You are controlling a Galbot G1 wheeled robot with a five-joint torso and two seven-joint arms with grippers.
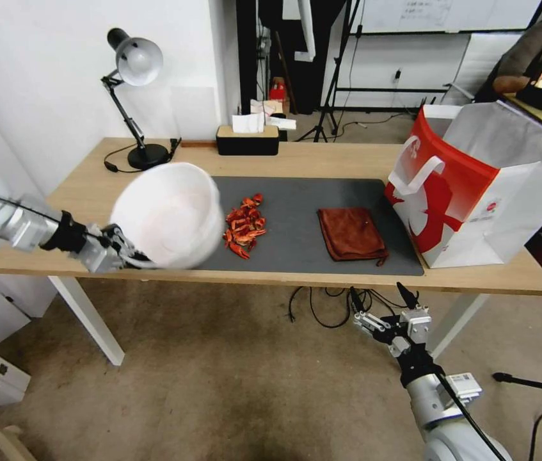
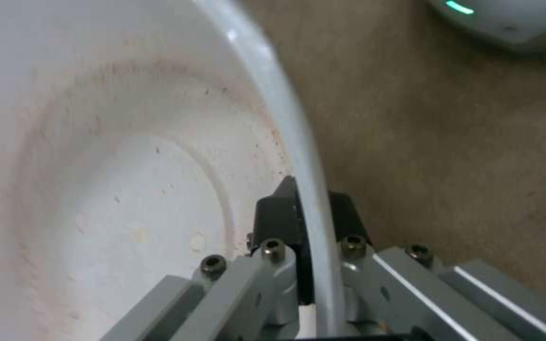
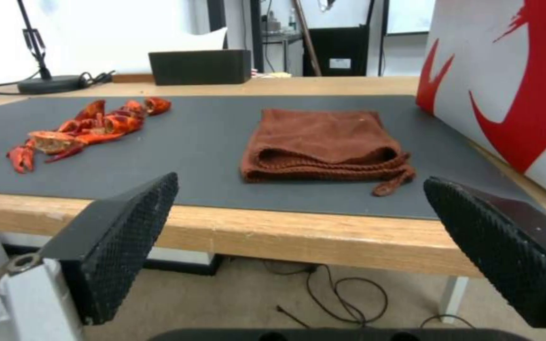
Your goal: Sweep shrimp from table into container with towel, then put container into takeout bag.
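Left gripper (image 1: 131,256) clamped on container (image 1: 168,214) rim at desk front edge; keep tilted under shrimp (image 1: 244,225). Right gripper (image 1: 382,299) spread wide; grab towel (image 1: 350,234).

head: high, overlooks table (image 1: 322,157) | right wrist: low, facing towel (image 3: 323,142)

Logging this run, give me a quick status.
Left gripper shut on container rim. Right gripper open, at table edge. Shrimp, towel untouched.
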